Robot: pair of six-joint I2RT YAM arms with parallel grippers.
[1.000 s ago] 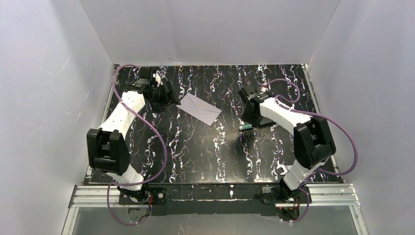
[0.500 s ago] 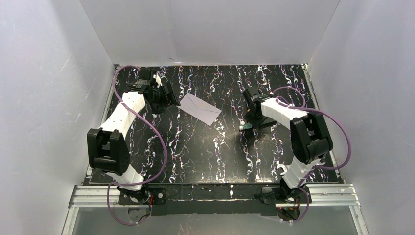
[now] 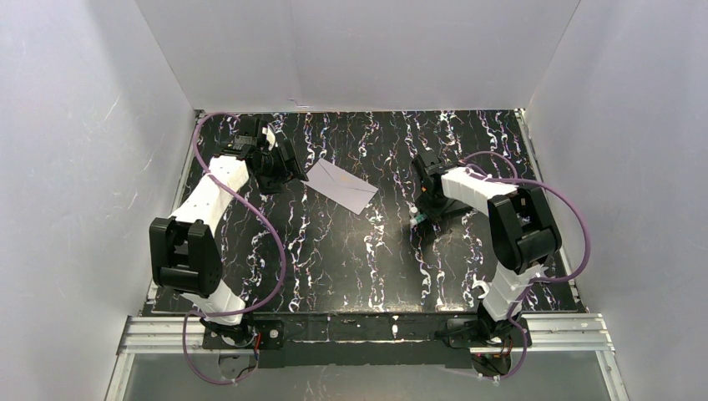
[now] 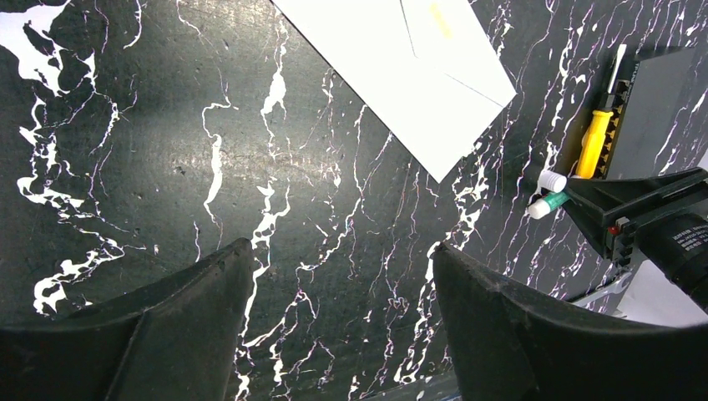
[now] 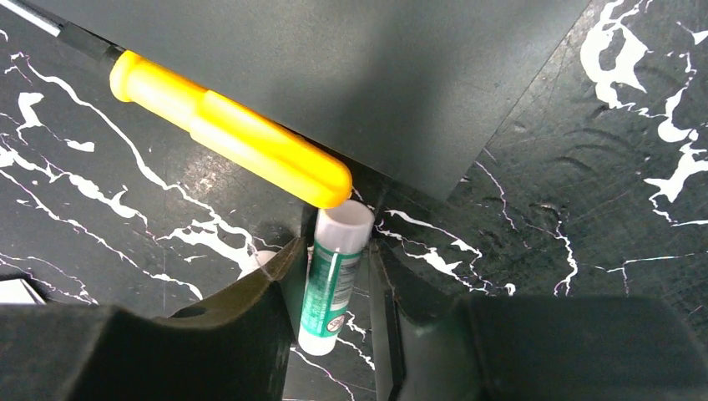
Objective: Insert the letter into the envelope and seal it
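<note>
Two arms over a black marbled worktop (image 3: pixel 351 267). The envelope (image 3: pixel 342 185) lies flat towards the far middle of the worktop, its long axis running from far left to near right in the overhead view. The left wrist view shows its pointed flap (image 4: pixel 455 50). The letter appears nowhere as a separate sheet, so we judge that it is already inside, though we cannot confirm this. The left pincer (image 3: pixel 288 167) hovers just beside the envelope's far-left end, its fingers wide apart with nothing between them. The right pincer (image 5: pixel 336 251) is low over the worktop, well apart from the envelope on its right side. It straddles a glue stick (image 5: pixel 332 288) that lies on its side, with one finger along each flank. We cannot tell whether the fingers already press on it. The stick's long axis runs along the gap between the fingers, so they would close across its narrow width. Its white cap points at the handle end of a yellow-handled screwdriver (image 5: pixel 234 138), which rests against the edge of a dark box (image 5: pixel 334 67). We read the step in hand as fetching glue for sealing. The right arm is nearer the stick and the left arm nearer the envelope. Once lifted, the stick must travel leftwards to reach the flap.
</note>
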